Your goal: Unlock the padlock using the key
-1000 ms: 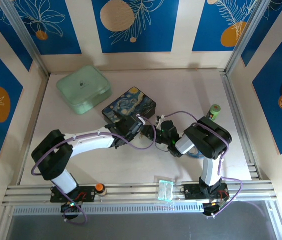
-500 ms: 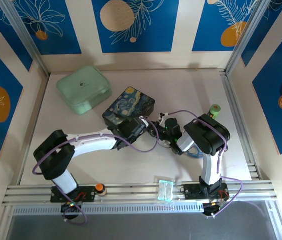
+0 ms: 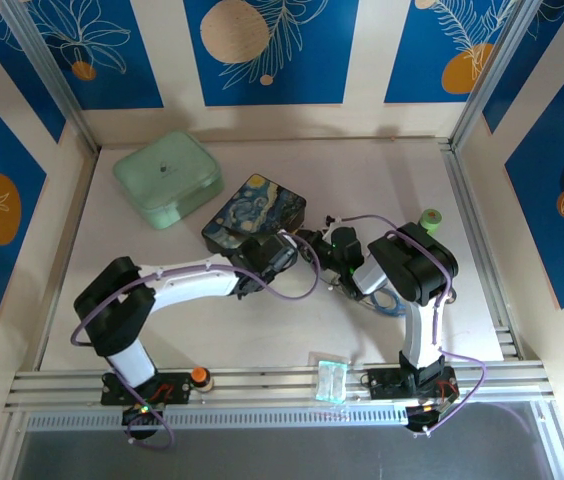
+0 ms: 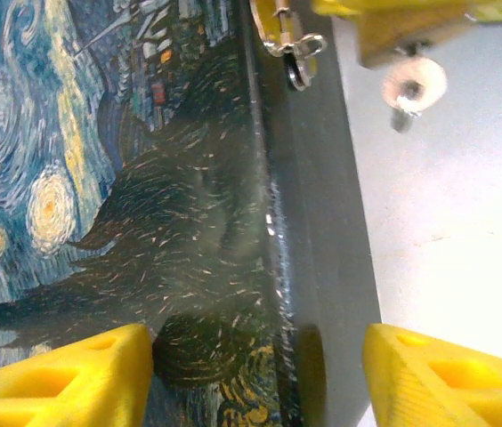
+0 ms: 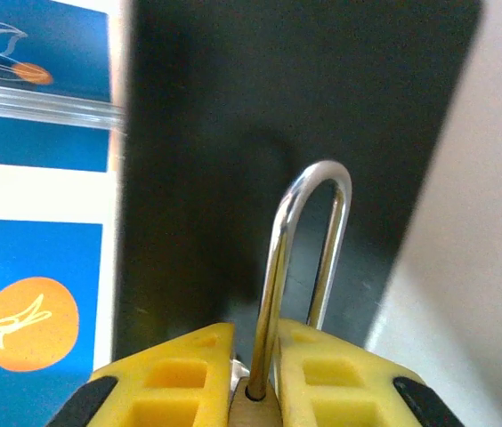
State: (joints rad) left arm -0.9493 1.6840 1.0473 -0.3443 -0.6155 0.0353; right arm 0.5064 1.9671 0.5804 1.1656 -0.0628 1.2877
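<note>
**Padlock pinched upright, shackle up; key blurred at its body's end**

The tiny padlock (image 5: 273, 276) stands gripped between the fingers of the right gripper (image 5: 255, 342). Its thin silver U-shaped shackle rises above the fingertips, and only a sliver of the brass body shows at the shackle's foot. Whether the shackle is latched cannot be told. From the left wrist, what seems to be the key (image 4: 416, 84), small, silvery, round-headed and out of focus, sits right at the end of the brass body. Whether it is in the keyhole is unclear.
</note>
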